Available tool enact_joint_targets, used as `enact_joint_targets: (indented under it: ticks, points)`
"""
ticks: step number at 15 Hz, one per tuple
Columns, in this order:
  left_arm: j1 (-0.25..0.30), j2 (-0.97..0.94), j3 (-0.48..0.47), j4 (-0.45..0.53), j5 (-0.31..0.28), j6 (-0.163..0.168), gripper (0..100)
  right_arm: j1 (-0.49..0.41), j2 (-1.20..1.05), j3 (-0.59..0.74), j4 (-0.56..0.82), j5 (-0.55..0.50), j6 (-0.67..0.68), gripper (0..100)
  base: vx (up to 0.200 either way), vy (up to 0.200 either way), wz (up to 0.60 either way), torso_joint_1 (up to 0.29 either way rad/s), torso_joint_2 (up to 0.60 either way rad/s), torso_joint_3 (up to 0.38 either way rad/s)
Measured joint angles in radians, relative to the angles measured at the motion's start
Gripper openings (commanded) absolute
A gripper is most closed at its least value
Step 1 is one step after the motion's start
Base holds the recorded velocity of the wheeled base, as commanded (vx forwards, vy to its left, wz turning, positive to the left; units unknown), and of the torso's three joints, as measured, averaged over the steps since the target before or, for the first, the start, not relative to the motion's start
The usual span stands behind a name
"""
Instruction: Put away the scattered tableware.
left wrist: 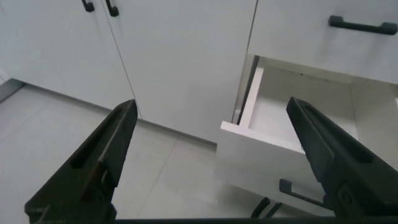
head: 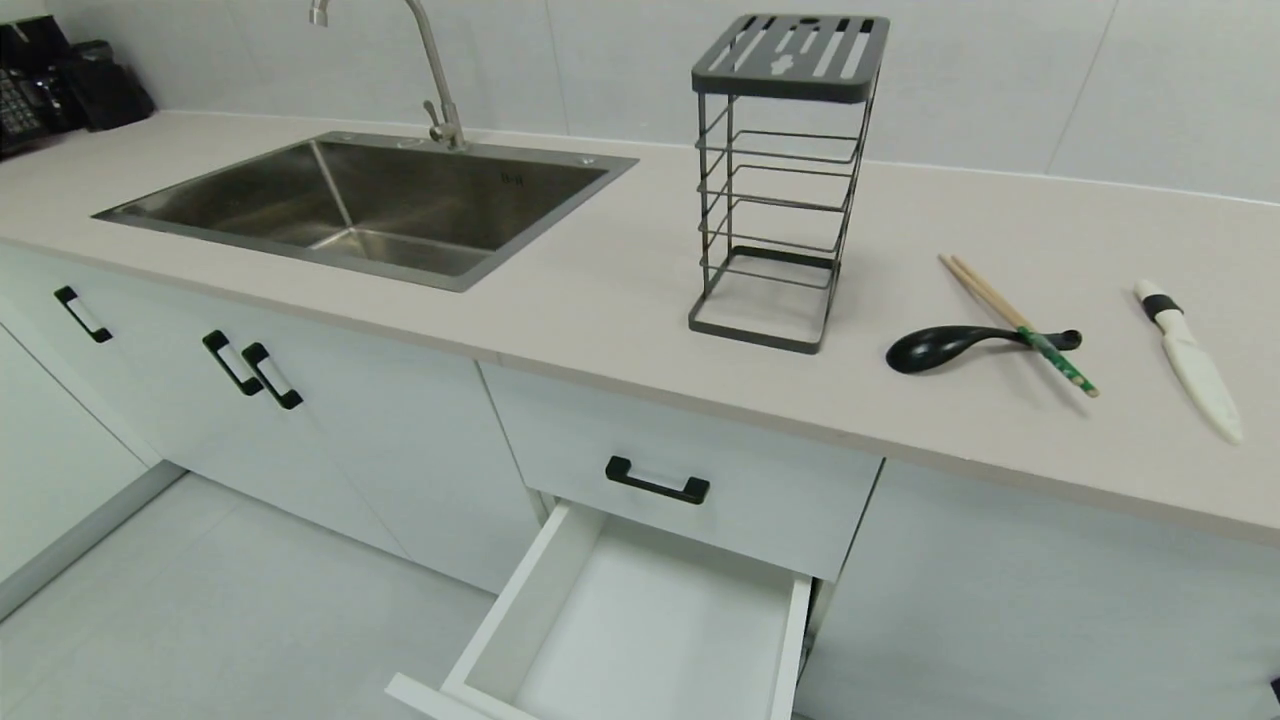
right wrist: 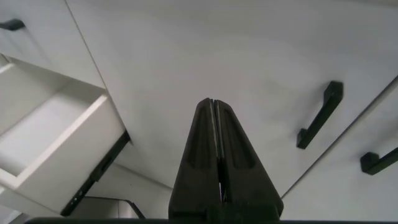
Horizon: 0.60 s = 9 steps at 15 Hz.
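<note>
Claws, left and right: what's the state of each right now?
Left claw: open, holding nothing.
Right claw: closed, holding nothing.

Head view from above the bench [head: 620, 300], facing forward and down, taking in the open drawer [head: 530, 590] below, left wrist view low, near the cabinet fronts [left wrist: 180, 56], facing that drawer, right wrist view low, close on the cabinet fronts, all three sharing the drawer
</note>
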Motion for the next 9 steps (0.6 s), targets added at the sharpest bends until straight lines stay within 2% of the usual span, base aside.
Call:
enact_joint_targets:
  ticks: [2,3,6,9]
  points:
    - [0.000,0.000,0.000,0.001,0.000,0.000,100,0.001,0.000,0.000,0.000,0.000,0.000,0,0.000,0.000,0.00,0.100,-0.49,-0.215]
    - [0.000,0.000,0.000,0.000,0.000,0.000,100,0.001,0.000,0.000,0.000,0.000,-0.001,0,0.000,0.000,0.00,0.266,-0.49,-0.217]
    - [0.000,0.000,0.000,0.002,0.000,0.000,100,0.000,0.000,0.000,0.000,0.000,-0.001,0,0.000,0.000,0.00,0.409,-0.49,-0.240]
    - [0.000,0.000,0.000,0.000,0.000,0.000,100,0.001,0.000,0.000,0.000,0.000,0.001,0,0.000,0.000,0.00,0.290,-0.51,-0.237]
